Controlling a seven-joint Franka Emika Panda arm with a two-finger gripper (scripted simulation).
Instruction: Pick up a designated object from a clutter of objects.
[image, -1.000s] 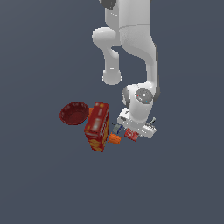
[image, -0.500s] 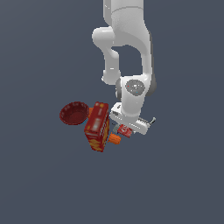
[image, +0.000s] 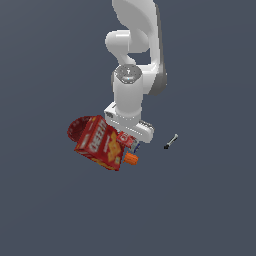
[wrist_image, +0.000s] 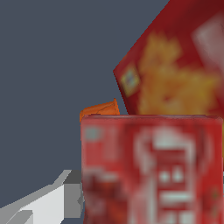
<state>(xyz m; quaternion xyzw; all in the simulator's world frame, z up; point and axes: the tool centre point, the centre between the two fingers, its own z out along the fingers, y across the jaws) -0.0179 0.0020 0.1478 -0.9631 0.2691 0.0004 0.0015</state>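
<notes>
Beside tilted cracker box (image: 98, 143): small red box (wrist_image: 151, 168); jaws' state indiscernible.

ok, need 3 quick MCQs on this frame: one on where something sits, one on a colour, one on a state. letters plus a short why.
1. Where does the small thin metal tool lie?
A. Inside the bowl
B. Alone on the floor, on the exterior view's right of the pile
C. On top of the cracker box

2. What colour is the bowl behind the cracker box?
A. Dark red
B. Blue
C. White

3. How does the cracker box stand?
A. Flat, face up
B. Upright and square
C. Tilted, one corner down

Answers:
1 B: the tool is apart from everything else, well off to the right of the arm.
2 A: a dark red rim shows past the box's upper left edge.
3 C: its edges run diagonally in both views, next to the small red box that fills the wrist view.
</notes>
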